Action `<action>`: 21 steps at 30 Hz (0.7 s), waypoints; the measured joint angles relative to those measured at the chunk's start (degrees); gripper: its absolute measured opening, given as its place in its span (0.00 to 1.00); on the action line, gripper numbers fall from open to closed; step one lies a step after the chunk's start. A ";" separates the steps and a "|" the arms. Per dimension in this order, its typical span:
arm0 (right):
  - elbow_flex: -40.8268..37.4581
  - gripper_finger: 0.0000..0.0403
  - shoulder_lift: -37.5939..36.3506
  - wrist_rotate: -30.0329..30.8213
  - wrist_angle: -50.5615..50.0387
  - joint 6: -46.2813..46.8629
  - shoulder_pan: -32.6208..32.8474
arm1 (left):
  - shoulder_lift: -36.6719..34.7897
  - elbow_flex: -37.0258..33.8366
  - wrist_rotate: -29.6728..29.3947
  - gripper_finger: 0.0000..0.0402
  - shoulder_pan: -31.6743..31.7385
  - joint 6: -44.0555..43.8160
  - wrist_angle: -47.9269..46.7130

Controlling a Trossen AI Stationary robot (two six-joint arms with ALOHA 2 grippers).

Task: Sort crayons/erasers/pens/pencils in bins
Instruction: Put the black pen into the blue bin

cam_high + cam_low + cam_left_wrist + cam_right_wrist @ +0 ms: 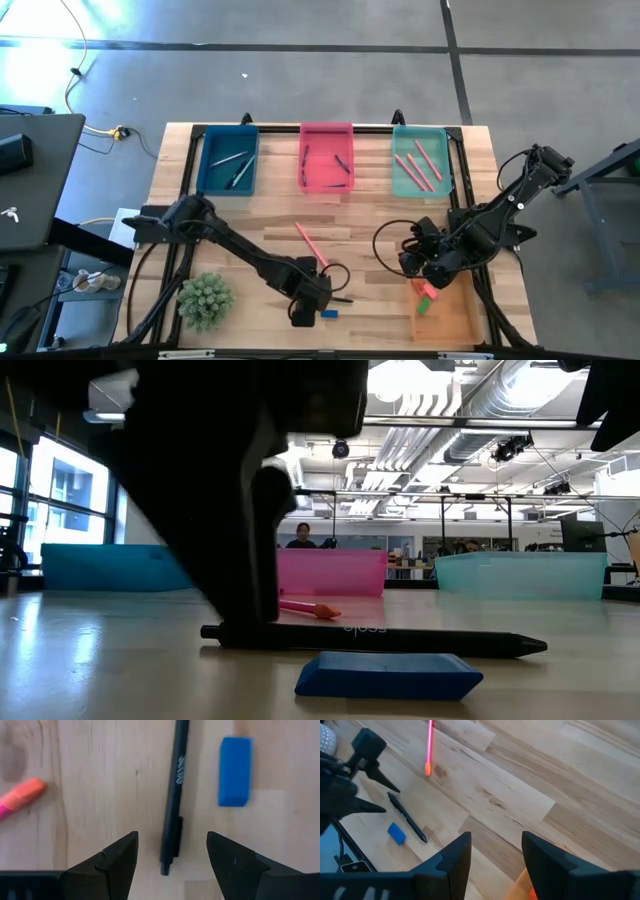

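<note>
Nearest, one blue eraser [234, 771] lies just beside one black pen [173, 795] on the desk [370, 220], the left tool [170, 860] spread open astride the pen. Rightward, the right tool [492, 855] hangs open by the orange bin [450, 318], pink [428, 290] and green erasers [424, 305] inside. Farthest, three bins: blue [228, 160], pink [326, 157], teal [420, 160].

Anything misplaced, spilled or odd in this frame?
Nothing damaged or spilled. Still loose on the table: a black pen, a blue eraser and a salmon-pink stick. The left gripper straddles the pen, jaws open.

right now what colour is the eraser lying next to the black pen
Blue. The eraser beside the pen shows best in the left wrist view.
</note>
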 joint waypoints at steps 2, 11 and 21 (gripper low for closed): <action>-0.02 0.41 0.00 0.13 -0.02 0.08 -0.02 | 0.92 -0.01 -0.09 0.56 0.00 0.01 -0.38; -0.02 0.41 0.00 0.13 0.02 0.22 -0.02 | 2.19 0.18 -3.14 0.50 -0.07 0.59 -0.49; -0.02 0.41 0.00 0.13 1.34 0.20 0.00 | 2.39 0.11 -5.64 0.20 -0.19 2.67 0.06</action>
